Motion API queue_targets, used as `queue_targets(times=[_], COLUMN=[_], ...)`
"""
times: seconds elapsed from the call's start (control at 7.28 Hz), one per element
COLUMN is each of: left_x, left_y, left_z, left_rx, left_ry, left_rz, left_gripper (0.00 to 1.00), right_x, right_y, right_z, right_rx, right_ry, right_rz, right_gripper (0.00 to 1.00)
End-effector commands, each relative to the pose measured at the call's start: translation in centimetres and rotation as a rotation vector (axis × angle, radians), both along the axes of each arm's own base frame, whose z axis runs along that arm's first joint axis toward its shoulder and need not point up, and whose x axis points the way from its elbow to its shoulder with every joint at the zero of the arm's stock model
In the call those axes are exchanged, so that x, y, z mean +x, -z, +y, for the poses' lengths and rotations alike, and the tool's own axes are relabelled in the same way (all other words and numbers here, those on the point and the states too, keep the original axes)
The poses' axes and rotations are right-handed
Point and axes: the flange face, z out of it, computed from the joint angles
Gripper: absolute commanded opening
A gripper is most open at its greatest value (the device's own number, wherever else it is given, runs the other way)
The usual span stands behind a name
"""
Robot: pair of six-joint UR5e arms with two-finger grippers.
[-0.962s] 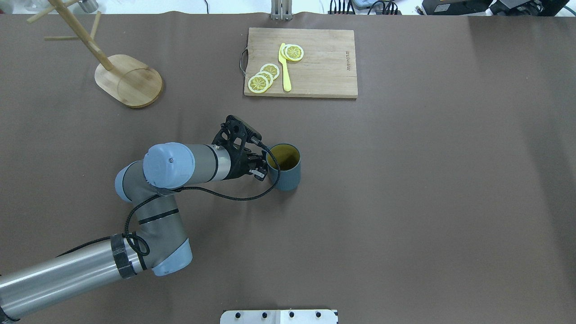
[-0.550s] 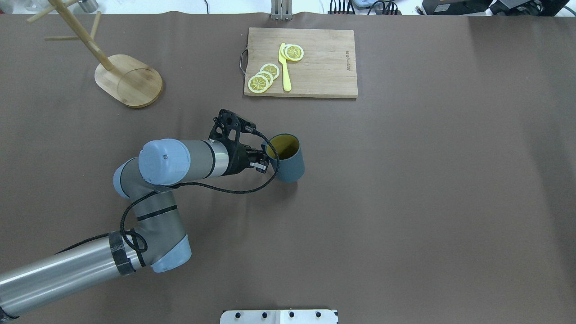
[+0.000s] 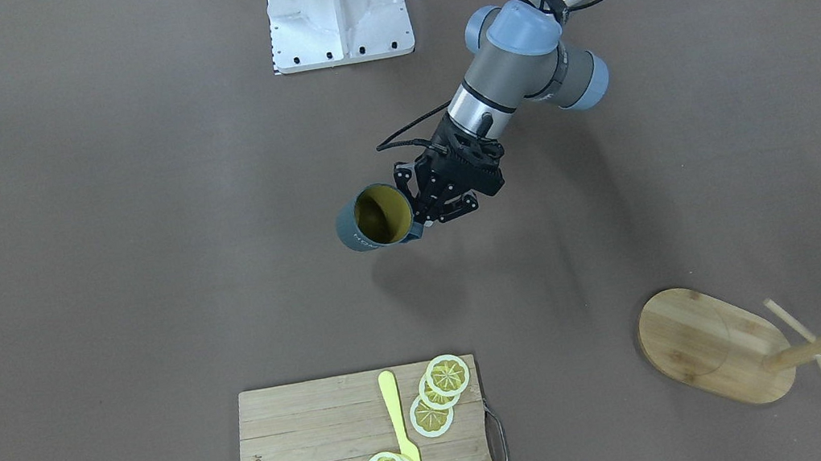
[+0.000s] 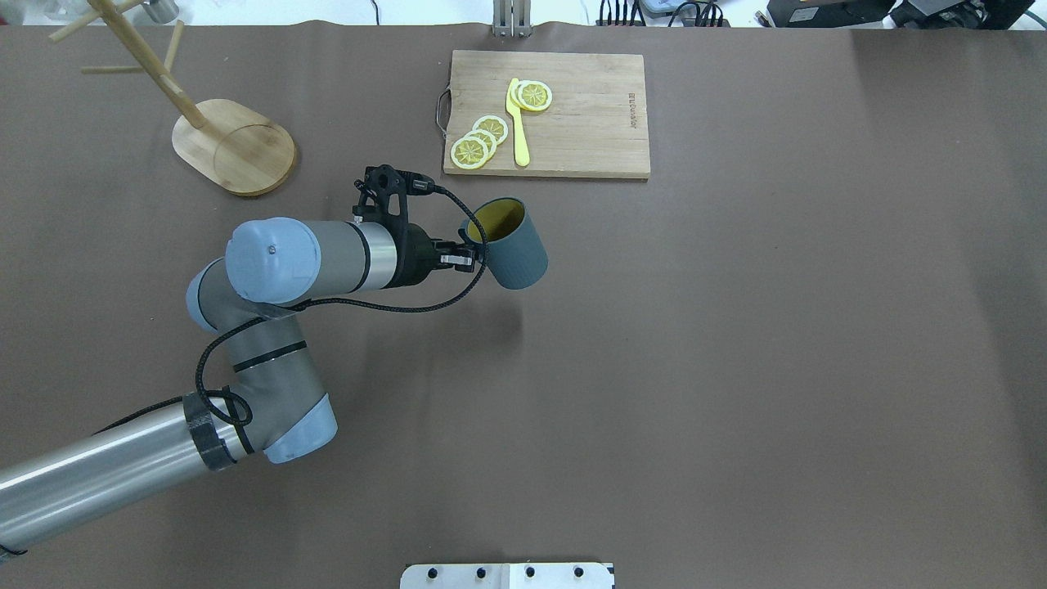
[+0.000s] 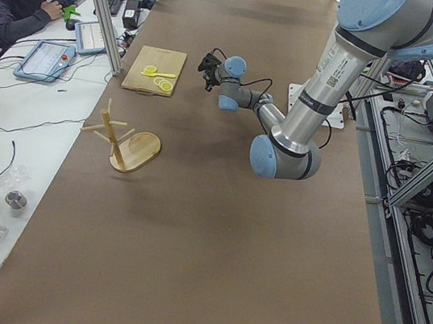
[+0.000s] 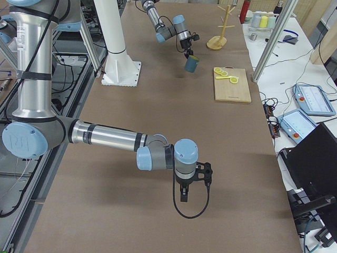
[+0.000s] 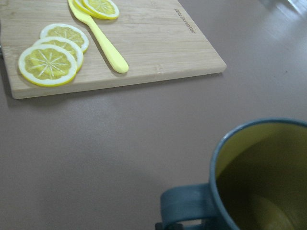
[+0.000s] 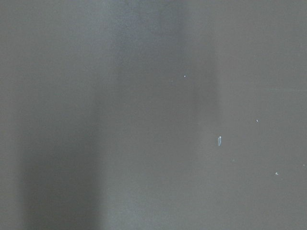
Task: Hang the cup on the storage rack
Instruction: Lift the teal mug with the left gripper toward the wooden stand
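left gripper (image 4: 466,260) clenched on the cup (image 4: 514,252) handle, cup now lifted off the table (image 4: 736,368) and tilted, moved farther and left than before, near the board (image 4: 589,123), well right of the rack (image 4: 237,151); right gripper (image 6: 184,197) empty, whether open or closed can't tell.

My left pincer (image 4: 470,258) holds cup (image 4: 514,254) above bench (image 4: 736,368); open bench runs toward storage rack (image 4: 237,151) (pegs jut sideways). Cutting board (image 4: 581,131) with lemon slices (image 4: 471,151) sits near, beyond cup.
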Motion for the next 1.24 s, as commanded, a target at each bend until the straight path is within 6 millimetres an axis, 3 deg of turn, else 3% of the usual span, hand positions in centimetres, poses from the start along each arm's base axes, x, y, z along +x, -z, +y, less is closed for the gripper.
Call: queue_targets(times=[0.0,0.41,0.69,1.1], left_x=[-3.9,-10.9,-13.5,-18.1], left_y=[1.2,3.8,4.6,4.9], left_z=[-1.7,-4.7,-5.8,-8.7], left_rx=[-0.250,-0.579,-0.840,-1.087], left_ry=[-0.078,-0.060,-0.029,0.038], left_rz=[0.126,0.370,0.551,0.748], left_gripper=[0.00,0.00,0.00,0.00], right_x=[-0.1,-0.1,-0.1,-0.1], right_y=[0.1,0.2,0.4,0.8], right_z=[0.0,-0.1,-0.2,-0.5], right_rx=[0.018,0.010,0.011,0.018], right_ry=[0.005,0.006,0.007,0.008], right_rz=[0.001,0.001,-0.008,-0.009], right_gripper=[1.00,1.00,1.00,1.00])
